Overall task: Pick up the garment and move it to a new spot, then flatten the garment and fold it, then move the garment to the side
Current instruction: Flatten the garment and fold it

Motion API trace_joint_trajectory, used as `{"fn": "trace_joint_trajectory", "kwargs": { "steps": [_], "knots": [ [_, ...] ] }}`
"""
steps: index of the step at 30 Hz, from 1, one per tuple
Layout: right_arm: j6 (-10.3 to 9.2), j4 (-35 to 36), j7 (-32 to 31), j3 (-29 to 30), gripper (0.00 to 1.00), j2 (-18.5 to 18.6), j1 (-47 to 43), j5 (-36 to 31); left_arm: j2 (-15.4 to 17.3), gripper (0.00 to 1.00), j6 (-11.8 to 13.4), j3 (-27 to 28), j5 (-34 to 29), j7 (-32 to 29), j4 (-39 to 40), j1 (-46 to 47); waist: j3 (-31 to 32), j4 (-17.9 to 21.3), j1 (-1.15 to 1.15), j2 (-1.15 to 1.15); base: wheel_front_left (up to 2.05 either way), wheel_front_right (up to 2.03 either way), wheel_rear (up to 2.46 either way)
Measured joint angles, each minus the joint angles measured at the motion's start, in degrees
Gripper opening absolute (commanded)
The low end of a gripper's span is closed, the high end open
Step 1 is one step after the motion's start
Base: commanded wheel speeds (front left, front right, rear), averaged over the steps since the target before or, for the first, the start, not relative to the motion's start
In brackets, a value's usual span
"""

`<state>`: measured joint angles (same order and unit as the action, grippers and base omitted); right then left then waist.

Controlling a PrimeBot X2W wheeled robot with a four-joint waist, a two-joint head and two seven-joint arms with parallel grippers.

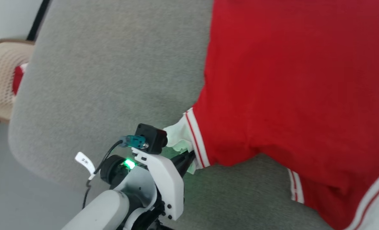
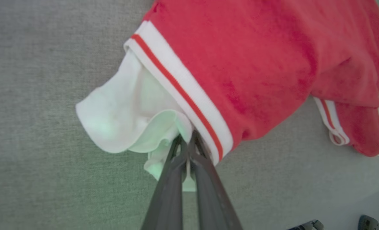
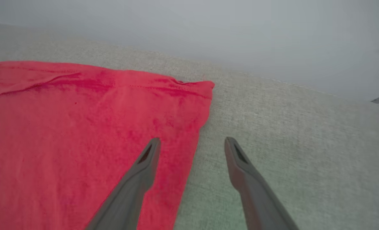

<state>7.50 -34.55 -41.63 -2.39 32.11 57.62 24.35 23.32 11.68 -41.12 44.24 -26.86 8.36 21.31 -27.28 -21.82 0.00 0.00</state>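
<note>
**Pinching the sleeve end so the cloth can be drawn flat**

Gripping at the very end of a sleeve makes sense as a flattening move. A pull from there would, I judge, draw the crumpled panel out straight without disturbing the spread body.

In the head view, the left gripper (image 1: 189, 157) sits near 6 o'clock. The soft bright-red cloth garment (image 1: 288, 80) fills the frame from 12 round to 4 o'clock and lies on the grey woven surface (image 1: 112, 80).

The left wrist view shows the left gripper (image 2: 186, 140) with its fingers pressed nearly together. They are clamped on a fold of the rumpled white end panel (image 2: 119, 115), right beside the red-and-white striped band (image 2: 183, 92). From the fingertips, the loose white cloth bulges toward 10 o'clock and the red body spreads toward 1 o'clock. A second striped sleeve end (image 2: 336, 127) lies apart at 3 o'clock.

In the right wrist view, the right gripper (image 3: 192, 143) is spread wide and holds nothing. It straddles the garment's (image 3: 80, 127) side edge. One finger is over red cloth toward 9 o'clock and the other is over bare grey toward 3 o'clock. A red corner lies at 12 o'clock. I cannot tell whether the tips touch the cloth. That stance looks ready to pin or take the edge while the other arm tugs.

The cloth is mostly flat, and the folding is not yet begun.
</note>
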Motion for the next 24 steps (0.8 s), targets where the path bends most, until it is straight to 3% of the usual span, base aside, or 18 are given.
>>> {"fn": "trace_joint_trajectory", "kwargs": {
  "steps": [12,13,14,24],
  "knots": [
    [0.00,-17.3,-8.0,0.1,1.00,3.9,10.1,-2.4,-3.9,0.00,-3.6,-2.5,0.4,1.7,-4.8,2.2,-4.2,-8.3,0.00,0.01,0.00,0.00,0.00],
    [-0.01,-17.9,-9.5,-0.3,0.40,4.0,10.6,-2.4,-4.0,0.00,-3.8,-2.5,0.5,1.8,-5.1,2.3,-4.5,-8.6,0.00,0.00,0.00,0.00,0.00],
    [-0.01,-18.1,-10.6,-0.8,0.00,4.2,11.1,-2.4,-4.1,0.00,-4.0,-2.5,0.7,2.0,-5.3,2.3,-4.7,-8.8,0.00,0.00,0.00,0.00,0.00],
    [0.00,-12.0,-12.9,-8.2,0.00,4.4,9.0,2.8,-2.8,0.00,-4.1,0.2,1.3,3.9,-7.3,3.1,-3.9,-5.2,0.00,0.00,0.00,0.00,0.00]
  ]
}}
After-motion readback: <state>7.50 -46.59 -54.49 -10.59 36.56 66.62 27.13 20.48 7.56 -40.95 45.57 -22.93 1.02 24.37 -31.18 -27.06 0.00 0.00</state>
